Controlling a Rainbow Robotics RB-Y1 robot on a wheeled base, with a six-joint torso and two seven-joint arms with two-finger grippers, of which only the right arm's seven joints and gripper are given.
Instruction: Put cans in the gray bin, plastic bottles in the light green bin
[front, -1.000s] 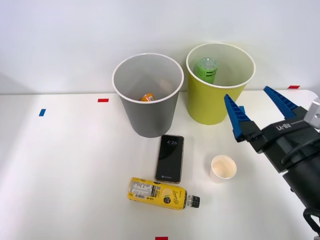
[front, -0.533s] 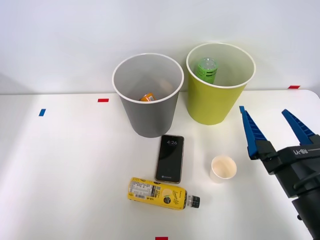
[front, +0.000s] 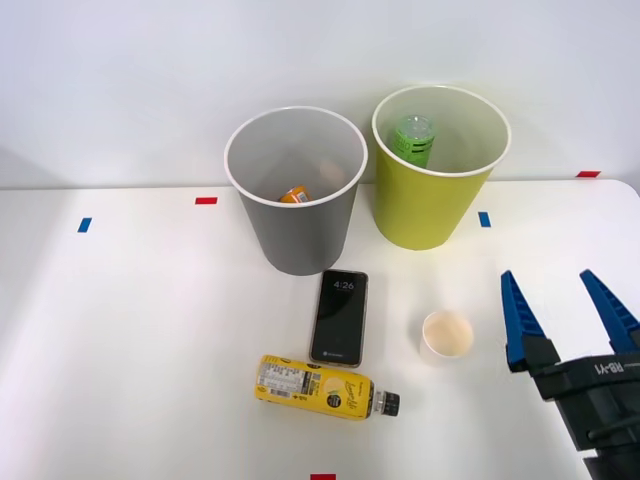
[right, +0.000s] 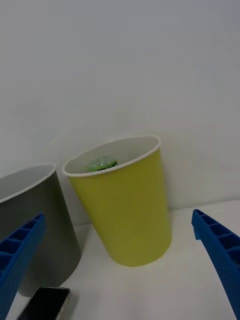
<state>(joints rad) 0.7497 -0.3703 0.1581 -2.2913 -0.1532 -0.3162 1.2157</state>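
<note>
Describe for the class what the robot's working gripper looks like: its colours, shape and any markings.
The right gripper has two blue, ribbed, pointed fingers on a black body marked with white lettering, which looks like "RB-Y1".

Partly hidden in the bins

Gray bin (front: 296, 215) wall hides most of the can (front: 293, 195); green bottle (front: 413, 139) shows its top only.

Front view looks down; wrist view sits low — both share light green bin (front: 441, 180) (right: 122, 205).

light: bright, even | shadows: soft, faint | glare: none | focus: sharp
</note>
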